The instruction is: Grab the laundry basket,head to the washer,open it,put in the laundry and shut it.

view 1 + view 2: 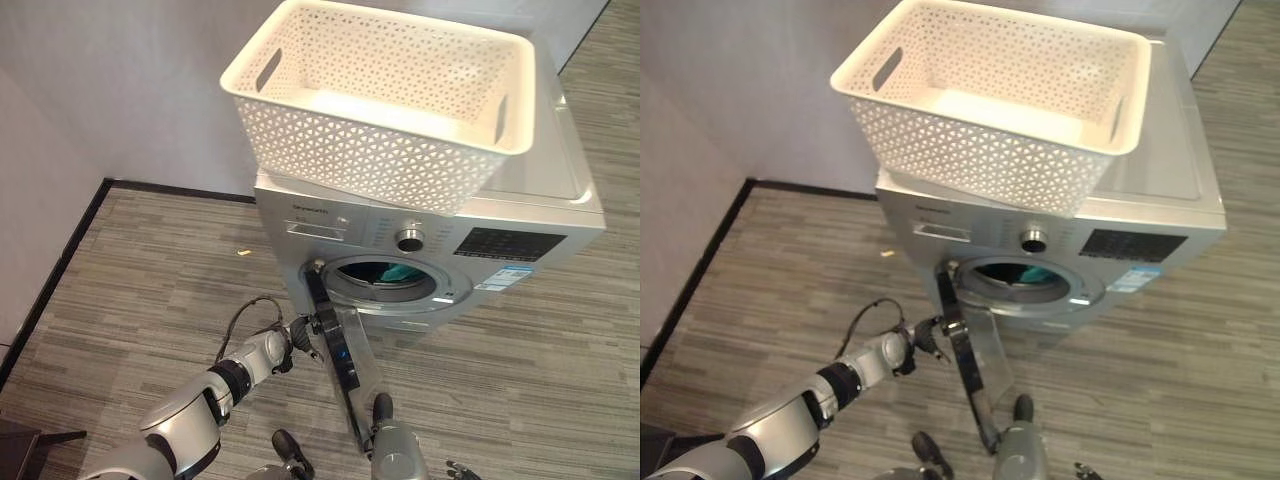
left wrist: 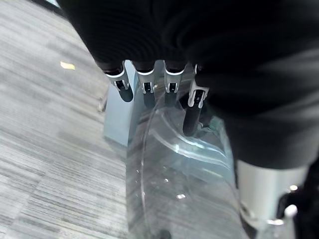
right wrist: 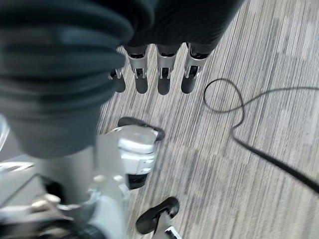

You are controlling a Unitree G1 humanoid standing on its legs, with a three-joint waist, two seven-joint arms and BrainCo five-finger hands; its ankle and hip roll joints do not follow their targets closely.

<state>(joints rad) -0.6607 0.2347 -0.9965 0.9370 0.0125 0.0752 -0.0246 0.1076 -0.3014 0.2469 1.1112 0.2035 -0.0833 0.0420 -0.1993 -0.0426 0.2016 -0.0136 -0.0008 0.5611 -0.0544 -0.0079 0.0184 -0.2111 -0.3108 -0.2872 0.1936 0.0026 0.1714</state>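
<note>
- The left hand (image 1: pixel 300 338) reaches from the lower left to the outer face of the washer door (image 1: pixel 340 355); in its wrist view its fingers (image 2: pixel 192 112) run out fairly straight in a row, dark tips laid against the door's clear glass and grey rim; nothing is curled round or pinched, so the hand is open and flat against the door.
- The right hand (image 3: pixel 159 64) shows in its own wrist view, hanging over the striped grey floor (image 3: pixel 239 174); its fingers (image 3: pixel 164 79) point down, straight and relaxed, and hold nothing.
- The door stands swung out from the front of the washer (image 1: pixel 520 215), hinged at its left side and seen nearly edge-on from the head; the round opening behind it is uncovered.
- Inside the drum a piece of teal laundry (image 1: pixel 395 270) lies with something darker beside it, just within the opening.
- The white laundry basket (image 1: pixel 330 150) sits on top of the washer, tilted, its near edge overhanging the front above the control panel; its lattice walls and bare bottom show nothing in it.
- A control knob (image 1: pixel 409 239) sits on the panel just above the opening, beside a dark display.
- A small yellowish scrap (image 1: pixel 242 253) lies on the floor left of the washer, near the wall.
</note>
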